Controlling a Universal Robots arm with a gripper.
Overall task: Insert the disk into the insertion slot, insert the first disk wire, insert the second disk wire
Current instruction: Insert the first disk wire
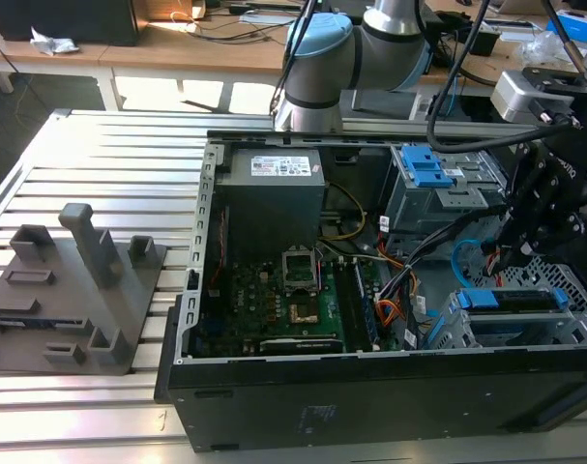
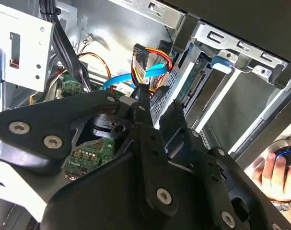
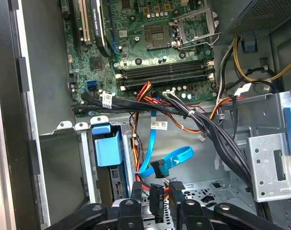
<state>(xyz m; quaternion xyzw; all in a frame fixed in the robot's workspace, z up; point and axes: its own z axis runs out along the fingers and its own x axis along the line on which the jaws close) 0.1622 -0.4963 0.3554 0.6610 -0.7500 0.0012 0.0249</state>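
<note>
The disk (image 1: 513, 300) is sitting in the insertion slot (image 1: 457, 327), toward the counter's (image 1: 100, 155) edge at the exterior view's right. The gripper (image 3: 157, 192) seems to be about to clamp the disk wire (image 3: 156, 203) by its stiff black plug, the firm hold; its light leads are hanging slack. The slatted counter is carrying a grey fixture (image 1: 80, 290), then the cramped open case (image 1: 370, 387).

A grey fixture (image 1: 73, 319) lies beside the open computer case (image 1: 370, 398).

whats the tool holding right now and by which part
Nothing yet; a black wire plug is between the open fingers of the tool, as seen in the first wrist view.
</note>
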